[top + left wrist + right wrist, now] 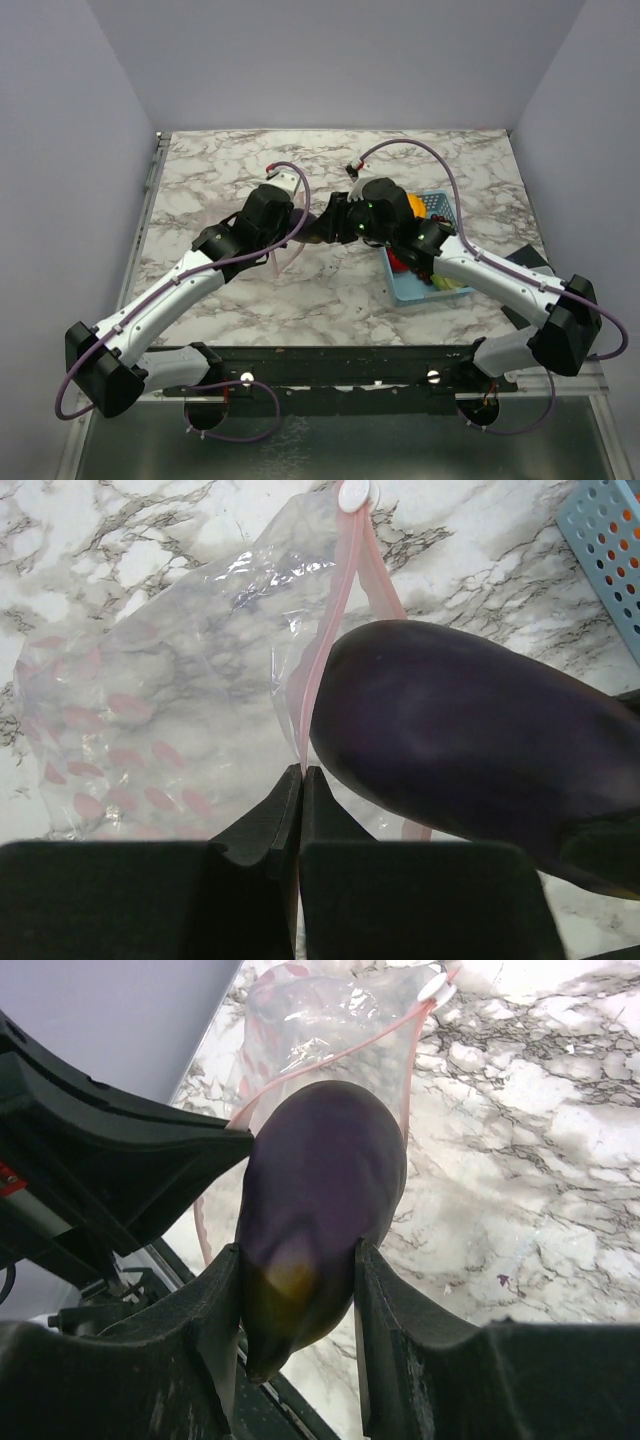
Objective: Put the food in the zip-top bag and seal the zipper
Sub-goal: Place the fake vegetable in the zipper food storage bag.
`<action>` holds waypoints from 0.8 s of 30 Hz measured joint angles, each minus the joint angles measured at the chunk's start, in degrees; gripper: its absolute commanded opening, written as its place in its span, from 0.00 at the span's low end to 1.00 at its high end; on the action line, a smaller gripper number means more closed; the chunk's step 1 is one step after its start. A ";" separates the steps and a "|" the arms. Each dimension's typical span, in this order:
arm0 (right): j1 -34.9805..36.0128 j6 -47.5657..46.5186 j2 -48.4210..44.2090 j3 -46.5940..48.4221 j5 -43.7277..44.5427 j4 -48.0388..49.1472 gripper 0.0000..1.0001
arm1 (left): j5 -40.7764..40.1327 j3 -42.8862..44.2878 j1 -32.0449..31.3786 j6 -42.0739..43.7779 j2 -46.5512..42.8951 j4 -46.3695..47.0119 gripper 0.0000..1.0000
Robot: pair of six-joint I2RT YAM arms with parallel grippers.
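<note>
Eggplant is gripped in my right hand, its rounded end at the mouth of the bag, which lies near the middle of the counter. My left hand is pinched shut on the pink zipper. More food sits in the basket toward the counter's right edge.

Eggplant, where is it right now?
Right wrist view: the eggplant is gripped in the right claw, its tip at the pink mouth of the clear bag, left of the blue basket.

White-grey marble table, plain lavender walls.
</note>
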 measured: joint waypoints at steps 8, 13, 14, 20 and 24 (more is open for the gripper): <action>0.00 1.22 4.96 0.00 0.07 5.46 0.01 | 2.38 -0.02 0.94 0.00 -0.33 0.42 0.00; 0.00 1.57 8.76 -0.33 0.74 10.21 0.01 | 4.07 -0.02 1.38 -0.15 -0.48 0.79 0.00; 0.00 1.75 9.11 -0.81 1.20 11.58 0.01 | 4.42 -0.02 1.40 -0.24 -0.57 0.81 0.00; 0.00 3.69 9.77 -4.87 4.92 19.69 0.01 | 6.62 -0.02 1.79 -1.07 -1.49 1.33 0.00; 0.44 4.72 11.10 -6.29 7.78 24.41 0.01 | 8.61 0.28 1.84 -2.01 -1.55 1.44 0.00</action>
